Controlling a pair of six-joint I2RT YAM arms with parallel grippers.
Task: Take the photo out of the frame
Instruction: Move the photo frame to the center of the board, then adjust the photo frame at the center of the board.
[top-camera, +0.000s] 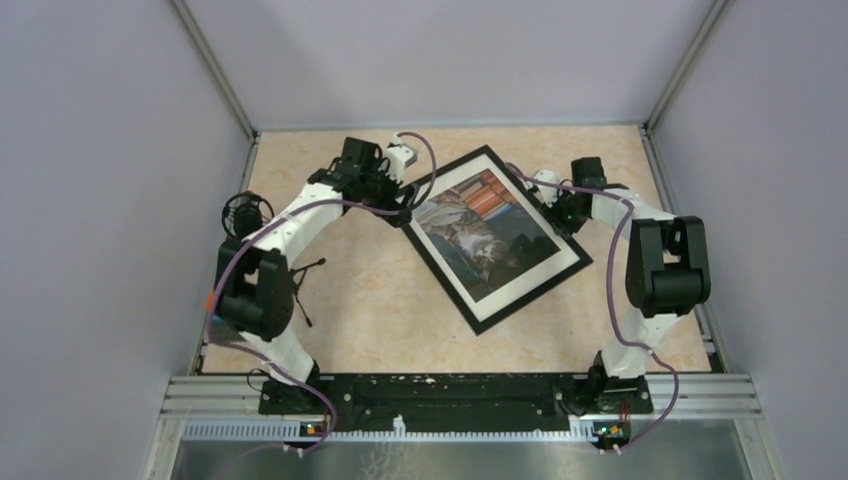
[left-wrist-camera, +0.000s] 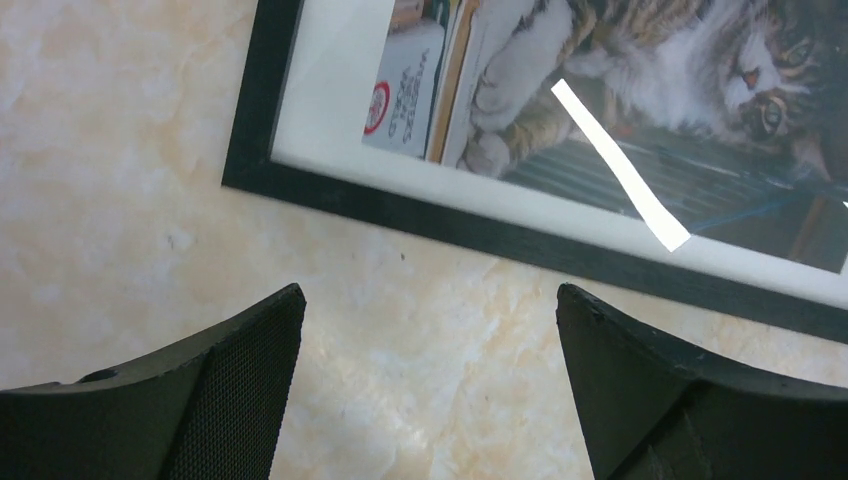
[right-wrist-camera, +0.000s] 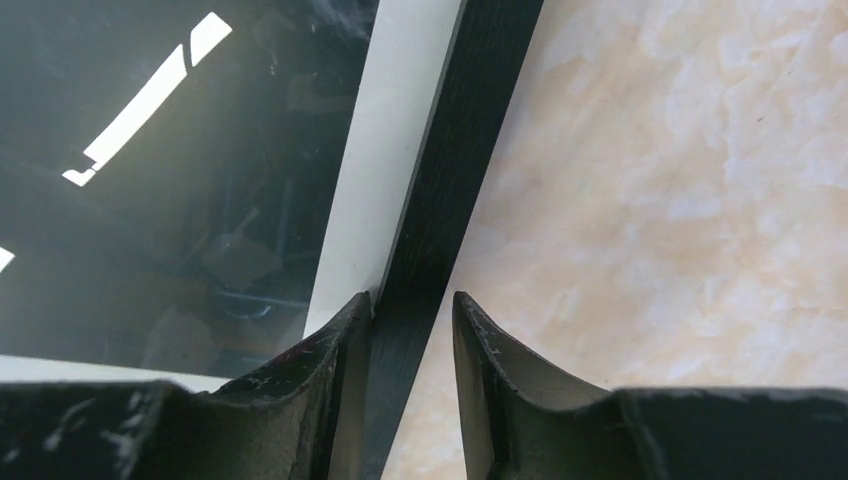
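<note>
A black-framed cat print lies flat and askew on the surface, a smooth sheet of peach and cream marbling, walled in by plain pale-lilac panels joined at the corners by aluminium posts. We see the frame toward the far middle of the surface, between the two arms. It is a thin rectangle of matt black moulding with faint wood grain, turned so its corners point near and far. The photo sits inside it, face up behind glossy glazing that mirrors bright strips of ceiling light. A white margin borders a grey-white cat among stacked colourful books. The left tool hangs above bare marbling just beside the frame's left corner, its jaws spread wide, and one dark finger shows a fine mesh-like texture. The right tool is at the frame's right side, its scuffed black jaws drawn in on the moulding, one on the glass over the white margin, the other on the outer side. Purple cables loop along both white-and-black arms.
</note>
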